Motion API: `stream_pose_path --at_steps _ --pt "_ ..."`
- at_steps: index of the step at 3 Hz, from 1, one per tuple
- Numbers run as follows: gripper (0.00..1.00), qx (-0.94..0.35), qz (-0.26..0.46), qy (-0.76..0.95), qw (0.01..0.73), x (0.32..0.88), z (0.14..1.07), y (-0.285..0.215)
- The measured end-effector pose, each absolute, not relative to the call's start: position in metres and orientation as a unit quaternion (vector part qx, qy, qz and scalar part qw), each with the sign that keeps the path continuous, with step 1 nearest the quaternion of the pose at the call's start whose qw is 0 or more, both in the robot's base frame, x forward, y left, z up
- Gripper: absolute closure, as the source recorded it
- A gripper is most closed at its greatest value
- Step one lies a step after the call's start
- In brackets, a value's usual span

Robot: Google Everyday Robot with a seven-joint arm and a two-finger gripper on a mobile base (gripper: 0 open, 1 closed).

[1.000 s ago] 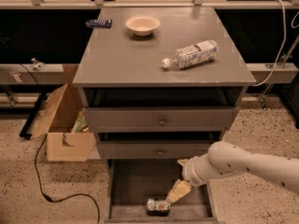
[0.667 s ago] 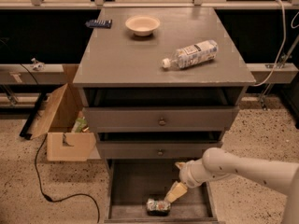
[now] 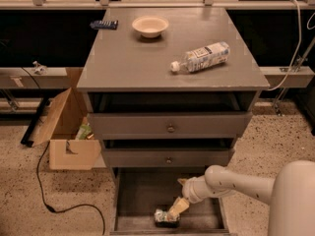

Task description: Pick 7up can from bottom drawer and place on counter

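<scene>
Below, the 7up can [image 3: 166, 218] lies at the front of the open bottom drawer [image 3: 142, 195], with the gripper [image 3: 176, 208] right against its right end; it is open, not pinching the can. Rightward, a bottle [image 3: 202, 58] lies on the bench [image 3: 123, 58].

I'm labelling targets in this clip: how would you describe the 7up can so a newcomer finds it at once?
Start at the grey cabinet; its bottom drawer is pulled open at floor level. The 7up can sits near that drawer's front edge, right by the gripper. It is small and metallic, unlike the clear bottle up on the counter.
</scene>
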State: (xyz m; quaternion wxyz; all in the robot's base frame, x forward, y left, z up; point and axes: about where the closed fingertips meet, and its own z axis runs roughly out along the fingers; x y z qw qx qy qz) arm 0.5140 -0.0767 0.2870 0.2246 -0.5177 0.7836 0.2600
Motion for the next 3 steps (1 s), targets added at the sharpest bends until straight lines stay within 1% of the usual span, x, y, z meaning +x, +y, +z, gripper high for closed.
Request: stream_pose_path --at_steps 1,3 --pt "0.00 -0.517 0.262 0.784 0.223 0.512 0.285 -0.076" --pt "0.00 -0.540 0.245 0.778 0.208 0.517 0.231 -0.072"
